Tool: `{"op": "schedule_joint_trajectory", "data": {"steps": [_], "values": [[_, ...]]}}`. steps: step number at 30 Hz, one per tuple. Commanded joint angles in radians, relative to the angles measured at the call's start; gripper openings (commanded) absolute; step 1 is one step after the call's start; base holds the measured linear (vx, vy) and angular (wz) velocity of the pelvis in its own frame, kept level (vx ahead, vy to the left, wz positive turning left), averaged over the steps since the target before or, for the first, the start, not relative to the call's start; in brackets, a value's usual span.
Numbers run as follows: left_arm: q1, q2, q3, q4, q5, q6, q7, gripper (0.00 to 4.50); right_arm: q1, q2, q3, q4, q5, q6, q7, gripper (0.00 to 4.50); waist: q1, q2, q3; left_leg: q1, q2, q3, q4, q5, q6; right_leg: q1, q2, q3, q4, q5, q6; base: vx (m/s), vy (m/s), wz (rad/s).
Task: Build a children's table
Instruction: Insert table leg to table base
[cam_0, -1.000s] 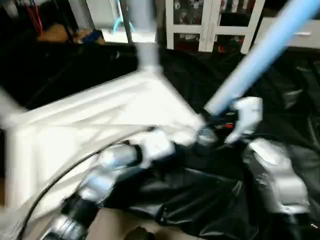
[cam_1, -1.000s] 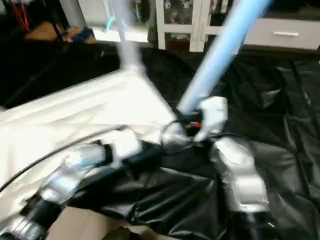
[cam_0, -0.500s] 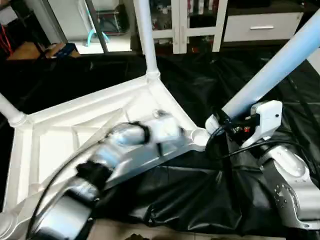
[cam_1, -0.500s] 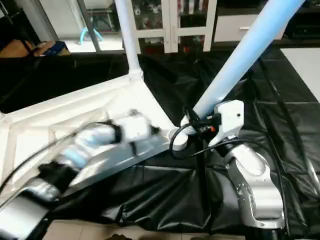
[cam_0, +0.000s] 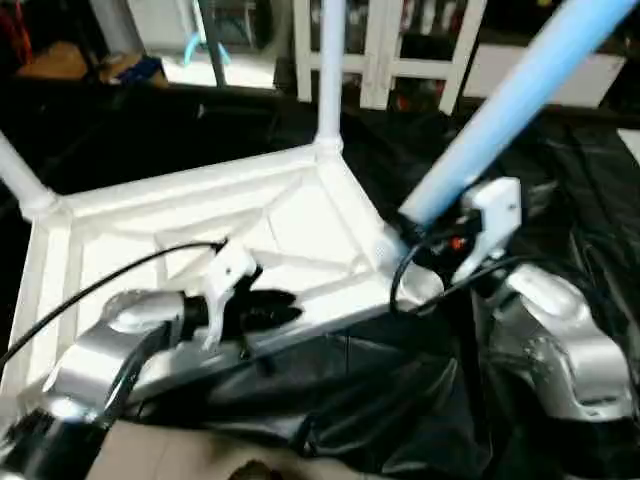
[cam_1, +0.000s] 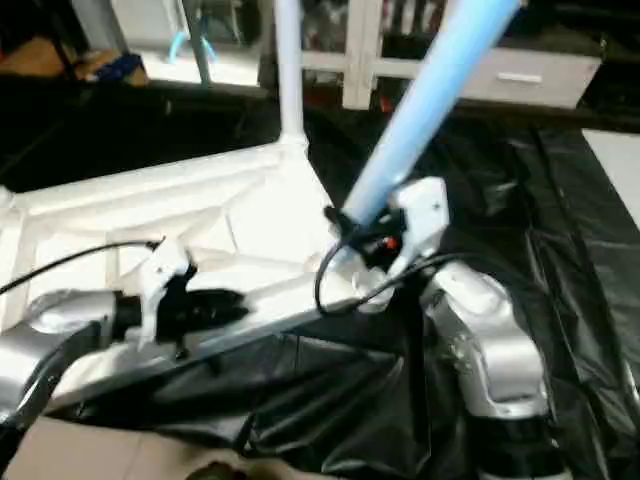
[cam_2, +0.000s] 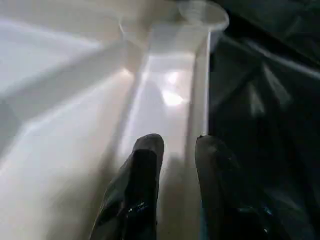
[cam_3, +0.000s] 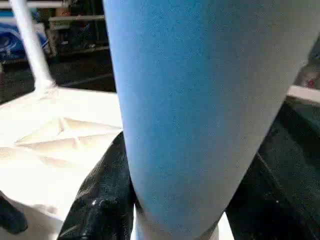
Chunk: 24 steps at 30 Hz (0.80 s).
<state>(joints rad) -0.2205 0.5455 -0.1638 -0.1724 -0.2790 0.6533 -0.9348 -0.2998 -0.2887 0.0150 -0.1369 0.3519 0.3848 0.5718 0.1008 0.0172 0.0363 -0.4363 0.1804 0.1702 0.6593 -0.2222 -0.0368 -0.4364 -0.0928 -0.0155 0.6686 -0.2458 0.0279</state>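
Two grippers at table top

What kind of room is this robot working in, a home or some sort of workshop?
Probably a lived-in home rather than a workshop or lab. Black plastic sheeting is spread under the upturned table top, a white glass-door cabinet and a drawer unit stand behind, and loose odds and ends lie further back.

No readable text, label, brand, number or sign on anything in view
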Motion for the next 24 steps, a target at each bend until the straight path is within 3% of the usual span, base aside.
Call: {"op": "schedule_joint_trajectory", "data": {"steps": [1, 3, 5, 7, 8, 9, 10, 12, 13, 14, 15, 16, 19, 20, 22, 23, 24], "values": [[-0.003, 0.0, -0.006, -0.051, 0.007, 0.063, 0.047, 1.67, -0.015, -0.005, 0.012, -0.002, 0.004, 0.008, 0.012, 1.85, -0.003, -0.01, -0.087, 0.057, 0.017, -0.002, -0.049, 0.338, 0.134, 0.063, -0.008, 0.006, -0.021, 0.444, -0.231, 0.0, 0.0, 0.0], [-0.006, 0.003, -0.028, -0.077, -0.004, 0.082, 0.077, 1.75, -0.012, -0.004, 0.017, -0.002, 0.004, 0.006, 0.013, 1.85, -0.002, -0.007, -0.085, 0.053, 0.015, -0.002, -0.051, 0.321, 0.119, 0.066, -0.01, 0.008, -0.023, 0.443, -0.231, 0.0, 0.0, 0.0], [-0.008, 0.007, -0.042, -0.08, 0.0, 0.076, 0.079, 2.01, -0.01, -0.004, 0.017, -0.003, 0.005, 0.006, 0.015, 1.85, -0.002, -0.014, -0.084, 0.05, 0.015, 0.0, -0.055, 0.281, 0.109, 0.07, -0.011, 0.011, -0.027, 0.425, -0.228, 0.0, 0.0, 0.0], [-0.026, -0.015, -0.067, -0.067, 0.009, 0.072, 0.093, 2.1, -0.001, -0.008, 0.017, -0.005, 0.003, 0.004, 0.015, 1.85, -0.003, -0.007, -0.083, 0.05, 0.016, -0.001, -0.057, 0.247, 0.094, 0.07, -0.011, 0.011, -0.031, 0.407, -0.225, 0.0, 0.0, 0.0], [-0.026, -0.016, -0.068, -0.067, 0.01, 0.073, 0.093, 2.1, 0.0, -0.008, 0.017, -0.005, 0.003, 0.004, 0.015, 1.85, -0.002, -0.009, -0.084, 0.051, 0.016, -0.001, -0.056, 0.244, 0.091, 0.071, -0.011, 0.012, -0.03, 0.409, -0.227, 0.0, 0.0, 0.0], [-0.047, -0.043, -0.092, -0.051, 0.046, 0.079, 0.104, 2.19, 0.007, -0.012, 0.017, -0.008, -0.003, 0.002, 0.015, 1.85, -0.002, 0.003, -0.084, 0.05, 0.016, -0.003, -0.056, 0.243, 0.087, 0.071, -0.012, 0.012, -0.029, 0.411, -0.229, 0.0, 0.0, 0.0], [-0.056, -0.051, -0.105, -0.042, 0.063, 0.079, 0.11, 2.33, 0.01, -0.014, 0.016, -0.01, -0.005, 0.002, 0.015, 1.85, -0.003, -0.003, -0.084, 0.053, 0.018, -0.001, -0.056, 0.239, 0.085, 0.07, -0.01, 0.012, -0.034, 0.412, -0.229, 0.0, 0.0, 0.0], [-0.066, -0.07, -0.131, -0.038, 0.047, 0.109, 0.108, 2.49, 0.024, -0.023, 0.009, -0.023, -0.002, 0.007, 0.012, 1.85, -0.003, 0.004, -0.086, 0.049, 0.014, -0.004, -0.055, 0.25, 0.075, 0.074, -0.011, 0.012, -0.029, 0.437, -0.234, 0.0, 0.0, 0.0], [-0.066, -0.073, -0.135, -0.041, 0.034, 0.121, 0.103, 2.54, 0.028, -0.027, 0.007, -0.025, -0.003, 0.008, 0.012, 1.85, -0.005, -0.002, -0.086, 0.047, 0.014, -0.004, -0.056, 0.244, 0.069, 0.077, -0.011, 0.012, -0.03, 0.443, -0.237, 0.0, 0.0, 0.0], [-0.067, -0.069, -0.143, -0.04, 0.034, 0.119, 0.102, 2.54, 0.031, -0.029, 0.005, -0.026, -0.004, 0.007, 0.011, 1.85, -0.005, -0.002, -0.086, 0.047, 0.014, -0.004, -0.057, 0.239, 0.068, 0.077, -0.011, 0.012, -0.031, 0.441, -0.241, 0.0, 0.0, 0.0], [-0.069, -0.061, -0.155, -0.032, 0.044, 0.111, 0.102, 2.64, 0.035, -0.032, 0.002, -0.027, -0.006, 0.006, 0.008, 1.85, -0.011, 0.006, -0.085, 0.046, 0.012, -0.005, -0.057, 0.227, 0.063, 0.077, -0.009, 0.011, -0.034, 0.433, -0.238, 0.0, 0.0, 0.0], [-0.072, -0.052, -0.169, -0.018, 0.063, 0.096, 0.104, 2.88, 0.038, -0.034, -0.001, -0.029, -0.007, 0.005, 0.006, 1.85, -0.014, 0.003, -0.086, 0.046, 0.012, -0.006, -0.057, 0.216, 0.063, 0.08, -0.009, 0.011, -0.034, 0.429, -0.239, 0.0, 0.0, 0.0], [-0.082, -0.033, -0.199, 0.017, 0.114, 0.06, 0.11, 2.98, 0.042, -0.036, -0.005, -0.038, -0.005, 0.007, 0.002, 1.85, -0.018, 0.006, -0.084, 0.048, 0.014, -0.005, -0.059, 0.184, 0.067, 0.08, -0.011, 0.013, -0.038, 0.407, -0.239, 0.0, 0.0, 0.0], [-0.094, -0.021, -0.221, 0.059, 0.169, 0.026, 0.125, 3.1, 0.047, -0.038, -0.006, -0.046, -0.001, 0.011, 0.001, 1.85, -0.016, 0.006, -0.082, 0.05, 0.018, -0.006, -0.062, 0.176, 0.067, 0.079, -0.012, 0.013, -0.041, 0.396, -0.242, 0.0, 0.0, 0.0], [-0.103, -0.013, -0.234, 0.084, 0.193, 0.009, 0.135, 3.31, 0.052, -0.043, -0.004, -0.052, 0.002, 0.012, 0.003, 1.85, -0.016, 0.007, -0.075, 0.054, 0.021, -0.004, -0.07, 0.112, 0.058, 0.079, -0.014, 0.014, -0.05, 0.32, -0.245, 0.0, 0.0, 0.0], [-0.105, -0.01, -0.237, 0.09, 0.194, 0.006, 0.134, 2.98, 0.055, -0.046, -0.001, -0.054, 0.003, 0.01, 0.005, 1.85, -0.016, 0.007, -0.075, 0.056, 0.022, -0.004, -0.072, 0.098, 0.054, 0.082, -0.017, 0.015, -0.051, 0.303, -0.246, 0.0, 0.0, 0.0], [-0.105, -0.01, -0.237, 0.09, 0.194, 0.006, 0.134, 2.98, 0.055, -0.046, -0.001, -0.054, 0.003, 0.01, 0.005, 1.85, -0.015, 0.007, -0.077, 0.057, 0.022, -0.006, -0.072, 0.099, 0.047, 0.085, -0.018, 0.015, -0.05, 0.304, -0.248, 0.0, 0.0, 0.0]]}}
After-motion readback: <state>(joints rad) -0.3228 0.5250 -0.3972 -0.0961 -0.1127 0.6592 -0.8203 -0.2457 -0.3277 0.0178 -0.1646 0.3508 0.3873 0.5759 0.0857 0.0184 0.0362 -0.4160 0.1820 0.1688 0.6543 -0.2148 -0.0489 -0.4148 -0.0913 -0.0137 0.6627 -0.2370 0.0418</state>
